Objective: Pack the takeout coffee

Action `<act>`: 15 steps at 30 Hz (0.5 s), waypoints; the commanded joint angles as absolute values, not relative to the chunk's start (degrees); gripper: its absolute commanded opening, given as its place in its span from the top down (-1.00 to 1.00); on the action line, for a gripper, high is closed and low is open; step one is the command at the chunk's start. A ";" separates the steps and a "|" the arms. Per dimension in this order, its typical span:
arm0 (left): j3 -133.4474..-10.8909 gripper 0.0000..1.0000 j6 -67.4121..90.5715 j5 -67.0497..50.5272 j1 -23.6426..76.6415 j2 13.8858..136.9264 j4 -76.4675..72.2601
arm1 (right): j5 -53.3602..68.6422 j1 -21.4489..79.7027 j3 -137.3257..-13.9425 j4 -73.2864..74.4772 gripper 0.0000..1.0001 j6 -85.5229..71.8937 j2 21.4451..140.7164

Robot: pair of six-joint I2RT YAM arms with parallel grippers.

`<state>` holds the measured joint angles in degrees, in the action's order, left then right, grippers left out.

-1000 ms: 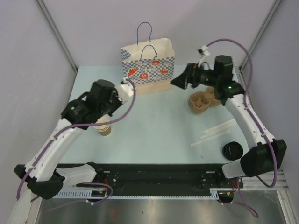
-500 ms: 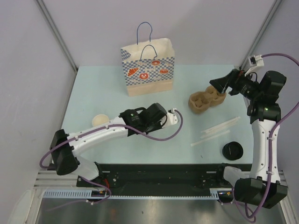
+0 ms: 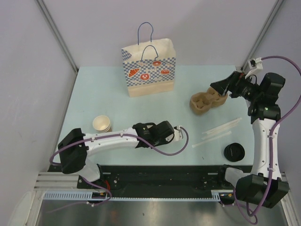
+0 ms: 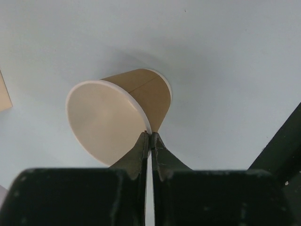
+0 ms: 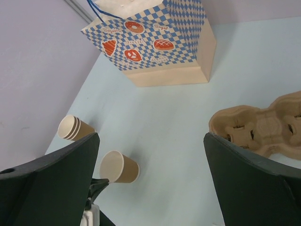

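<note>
No lidded takeout coffee shows in any view. My left gripper (image 4: 150, 135) is shut on the rim of a single lidless brown paper cup (image 4: 117, 117), which hangs tilted just above the table. The cup also shows in the right wrist view (image 5: 120, 167), with the left fingertips (image 5: 97, 185) below it. In the top view the left arm (image 3: 160, 133) covers the cup. My right gripper (image 3: 221, 87) is open and empty above the pulp cup carrier (image 3: 206, 100). The checked paper bag (image 3: 149, 66) stands upright at the back.
A stack of lidless brown cups (image 3: 101, 124) stands upright at the left. A loose black lid (image 3: 233, 151) lies at the front right. Several white straws (image 3: 218, 129) lie between the carrier and the lid. Walls close in the back and both sides.
My left arm left the cup stack and swung to the front middle with one cup in its jaws. My right arm pulled back from beside the bag to above the carrier.
</note>
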<state>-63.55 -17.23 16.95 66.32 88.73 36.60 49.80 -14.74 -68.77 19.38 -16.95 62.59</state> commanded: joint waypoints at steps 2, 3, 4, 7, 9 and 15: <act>-64.16 0.68 -15.21 17.14 66.71 88.94 33.92 | 50.80 -14.85 -68.56 17.14 -0.99 -17.49 62.49; -64.42 0.44 -14.94 16.88 66.80 88.86 34.71 | 50.80 -14.85 -68.64 17.23 -0.99 -17.58 62.40; -64.86 0.35 -14.85 16.27 66.71 88.68 35.24 | 50.80 -15.03 -68.47 17.14 -0.99 -17.58 62.49; -67.57 0.02 -14.77 14.77 66.71 87.28 37.78 | 50.98 -15.12 -68.47 16.79 -0.99 -17.75 62.58; -69.16 -0.15 -14.77 14.07 66.71 86.23 40.42 | 51.24 -15.21 -68.29 16.61 -1.00 -17.75 62.49; -79.35 -0.47 -15.03 6.87 63.38 80.70 49.47 | 51.68 -15.21 -68.20 16.70 -0.99 -17.49 62.40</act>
<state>-71.72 -15.51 12.67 65.95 87.33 43.75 50.37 -14.92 -68.25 18.70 -17.34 62.70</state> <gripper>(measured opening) 0.714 0.994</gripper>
